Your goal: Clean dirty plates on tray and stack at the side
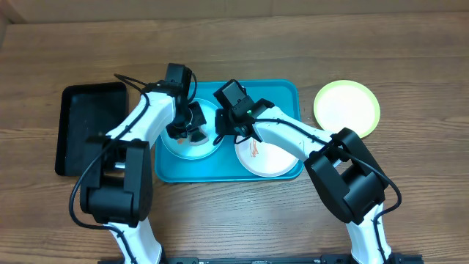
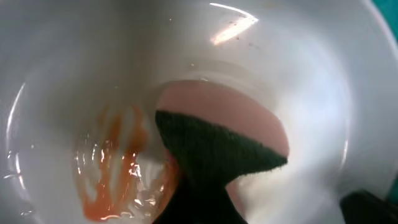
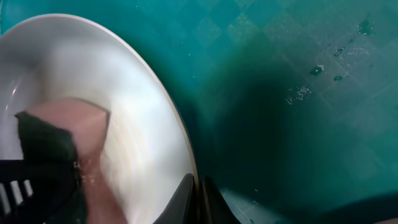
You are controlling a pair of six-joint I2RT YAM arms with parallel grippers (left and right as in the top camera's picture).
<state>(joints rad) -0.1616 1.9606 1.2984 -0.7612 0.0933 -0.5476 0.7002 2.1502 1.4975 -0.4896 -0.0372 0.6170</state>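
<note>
Tray [image 1: 282, 92] holds light blue plate [image 1: 187, 151] left side, smeared white plate [image 1: 271, 158] right side; yellow-green plate [image 1: 346, 108] off tray, to its right. L gripper [image 1: 188, 127] clamped on sponge [image 2: 217, 146] on light blue plate; R gripper [image 3: 198, 188] pinches its rim.

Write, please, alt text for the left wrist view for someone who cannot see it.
Close-up of a pink foam sponge with a dark green scouring face resting on the inside of a pale round plastic plate. A wet orange-red smear lies just left of the sponge, and a sliver of turquoise plastic tray shows at top right.
</note>
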